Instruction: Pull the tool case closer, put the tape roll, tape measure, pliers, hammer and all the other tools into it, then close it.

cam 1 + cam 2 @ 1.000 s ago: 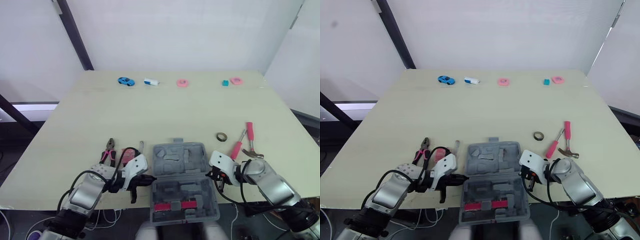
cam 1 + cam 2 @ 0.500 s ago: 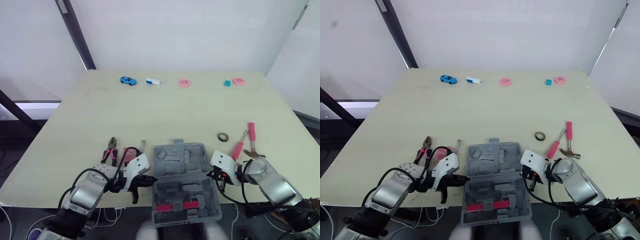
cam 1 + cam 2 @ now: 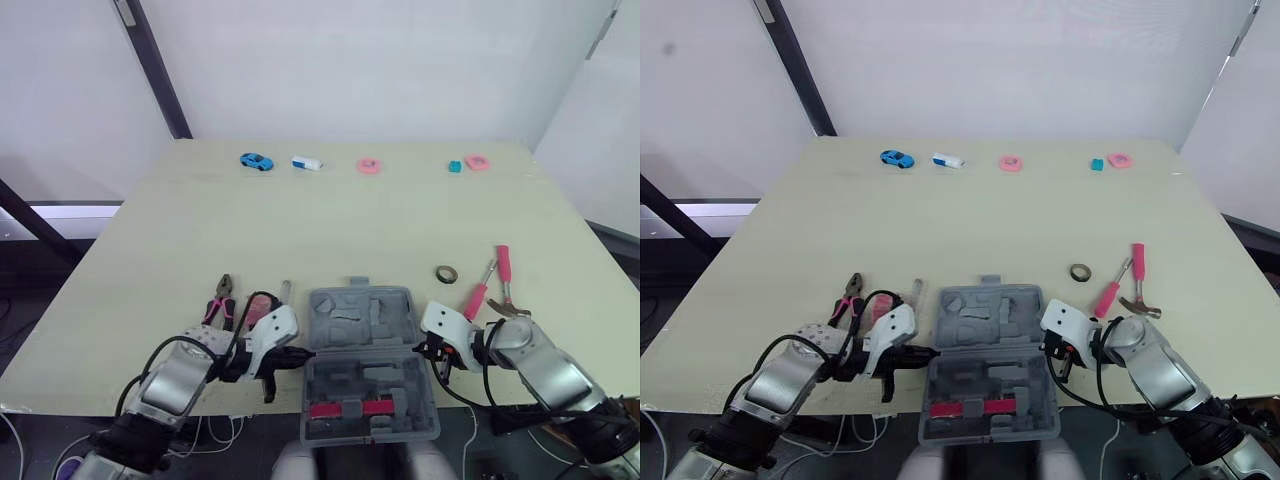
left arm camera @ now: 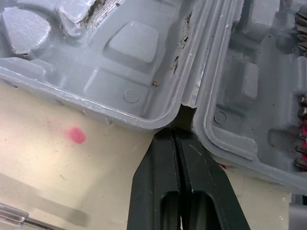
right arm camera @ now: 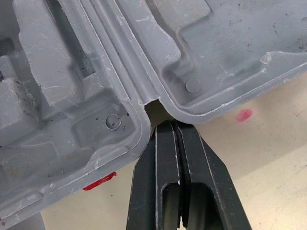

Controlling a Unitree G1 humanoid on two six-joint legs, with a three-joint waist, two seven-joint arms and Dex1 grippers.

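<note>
Grey moulded-plastic tool case (image 3: 360, 312) lay open between both grippers.
The left gripper (image 4: 173, 132) and right gripper (image 5: 175, 126), black fingers clenched together, touched its scuffed hinge notches.

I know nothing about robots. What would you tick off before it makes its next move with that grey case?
1. Tool case open, lid flat: ok.
2. Left gripper shut, tips set in the hinge notch on the case's left side: ok.
3. Right gripper shut, tips in the matching notch on the right side: ok.
4. Case fully on the table: not ok, its near end seems to jut past the near edge.
5. Pliers, tape roll and hammer packed: not ok, all lie on the table beside the case.
6. Case pockets free for the tools: cannot tell.
</note>
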